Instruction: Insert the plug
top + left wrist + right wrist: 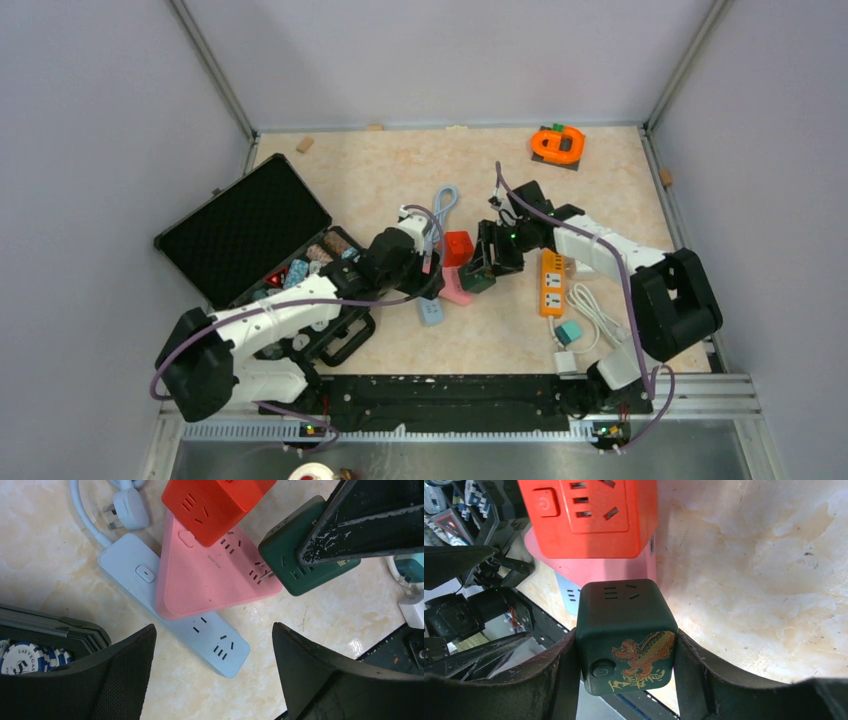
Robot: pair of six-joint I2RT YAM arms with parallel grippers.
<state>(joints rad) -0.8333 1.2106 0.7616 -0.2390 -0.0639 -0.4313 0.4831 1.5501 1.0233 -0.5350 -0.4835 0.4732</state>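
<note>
My right gripper (626, 647) is shut on a dark green cube plug adapter (626, 630) with a gold and red dragon print. In the left wrist view the green cube (300, 555) is tilted, and its metal prongs (267, 575) meet a socket at the corner of the pink triangular power strip (210, 580). I cannot tell how deep they sit. A red cube socket (215, 505) sits on the pink strip's far end. The pink strip lies across a light blue power strip (200, 635). My left gripper (212, 628) is open and empty just above the blue strip.
An orange power strip (552, 283) lies right of the green cube, with a white cable (590, 315) and a teal adapter (568, 331) near it. An open black case (245, 228) with poker chips (25, 655) stands at the left. A white plug (127, 507) lies beside the blue strip.
</note>
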